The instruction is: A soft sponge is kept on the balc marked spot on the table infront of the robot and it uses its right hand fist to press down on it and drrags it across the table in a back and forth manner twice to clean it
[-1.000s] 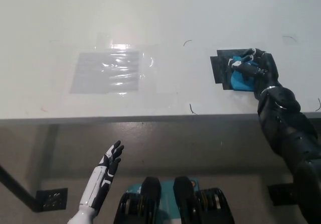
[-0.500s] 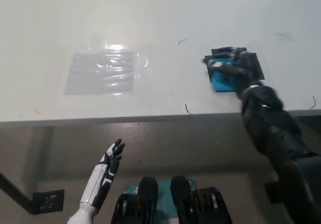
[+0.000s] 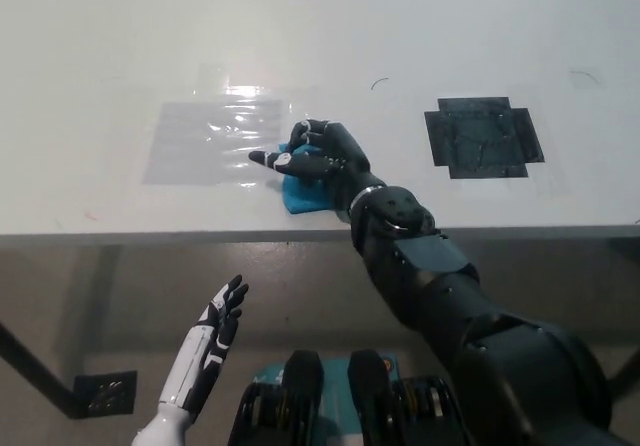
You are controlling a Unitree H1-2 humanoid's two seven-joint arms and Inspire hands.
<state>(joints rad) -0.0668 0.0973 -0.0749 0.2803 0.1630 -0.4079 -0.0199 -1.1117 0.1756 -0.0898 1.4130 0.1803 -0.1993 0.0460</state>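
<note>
A blue sponge (image 3: pixel 302 195) lies on the white table (image 3: pixel 400 36), near its front edge and left of centre. My black right hand (image 3: pixel 318 156) presses down on top of the sponge with its fingers curled over it. The black marked spot (image 3: pixel 483 137) on the table stands bare, well to the right of the sponge. My white left hand (image 3: pixel 212 338) rests below the table edge at the lower left, fingers apart and holding nothing.
A clear, shiny taped patch (image 3: pixel 215 141) lies on the table just left of the sponge. The table's front edge (image 3: pixel 150 236) runs across the picture. A dark bracket (image 3: pixel 105 394) sits on the floor at lower left.
My right hand has dragged the sponge leftward off the black spot to beside the shiny patch. The left hand has stayed put.
</note>
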